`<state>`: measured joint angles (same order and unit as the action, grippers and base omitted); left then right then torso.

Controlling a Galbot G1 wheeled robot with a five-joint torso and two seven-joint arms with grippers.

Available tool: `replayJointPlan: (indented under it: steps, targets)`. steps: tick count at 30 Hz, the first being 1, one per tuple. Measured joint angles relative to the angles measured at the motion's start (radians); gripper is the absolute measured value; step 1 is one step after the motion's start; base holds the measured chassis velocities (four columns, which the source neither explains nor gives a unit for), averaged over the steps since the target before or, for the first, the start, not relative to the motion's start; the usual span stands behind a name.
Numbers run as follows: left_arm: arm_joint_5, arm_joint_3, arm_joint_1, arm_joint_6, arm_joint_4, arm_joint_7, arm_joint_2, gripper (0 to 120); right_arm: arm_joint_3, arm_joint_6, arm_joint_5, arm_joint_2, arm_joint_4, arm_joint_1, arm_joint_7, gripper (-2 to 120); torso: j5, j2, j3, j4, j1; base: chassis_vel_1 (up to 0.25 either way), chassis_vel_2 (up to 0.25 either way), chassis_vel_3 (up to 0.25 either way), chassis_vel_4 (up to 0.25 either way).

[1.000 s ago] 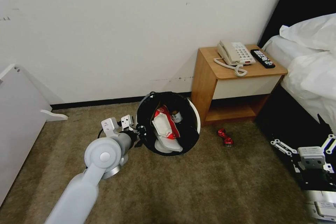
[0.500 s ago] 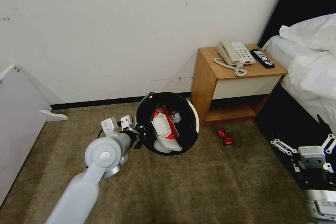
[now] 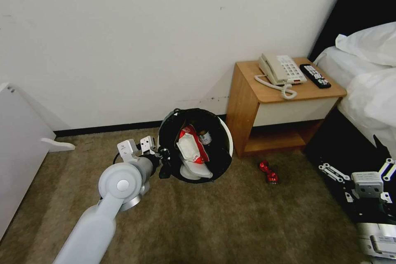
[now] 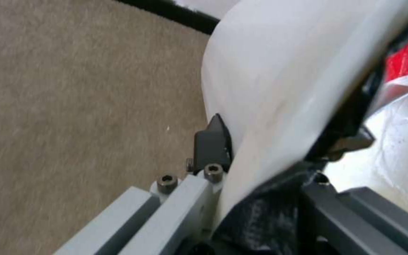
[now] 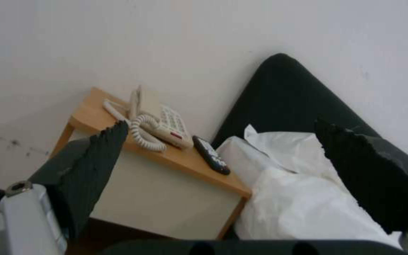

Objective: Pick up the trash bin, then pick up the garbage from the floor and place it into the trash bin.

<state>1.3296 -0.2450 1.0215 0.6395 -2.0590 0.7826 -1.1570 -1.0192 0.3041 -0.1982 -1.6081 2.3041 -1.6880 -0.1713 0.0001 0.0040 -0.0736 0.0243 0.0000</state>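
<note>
The left end effector (image 3: 164, 164) pinches the rim of the trash bin (image 3: 228, 138), one finger (image 4: 212, 141) outside the white wall and the other inside against the black bag (image 4: 265, 219); the bin hangs tilted above the carpet (image 3: 231, 222), left of the nightstand (image 3: 247, 103), its mouth facing near; inside lie a slipper (image 3: 187, 148), a red-white packet (image 3: 196, 138) and a small bottle (image 3: 204, 137); a red can (image 3: 268, 171) lies on the carpet just right of the bin; the right end effector (image 3: 357, 173) waits spread at near right beside the bed (image 3: 371, 90).
</note>
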Motion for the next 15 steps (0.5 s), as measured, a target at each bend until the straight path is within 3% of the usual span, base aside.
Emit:
replayJointPlan:
  steps: [9,15]
  targets:
    - [-0.001,-0.001,0.001,-0.001,-0.004,0.000,0.003,0,0.004,0.018,0.001,0.000,-0.010,0.004,0.003,100,0.0001,0.000,0.000,0.0001,0.000,-0.174,0.111,0.178,-0.121]
    - [-0.006,-0.001,0.010,-0.001,-0.007,0.000,0.006,0,0.000,0.052,0.005,0.000,-0.019,0.001,0.003,100,-0.0002,0.000,0.000,0.0000,0.000,-0.075,0.068,0.062,-0.072]
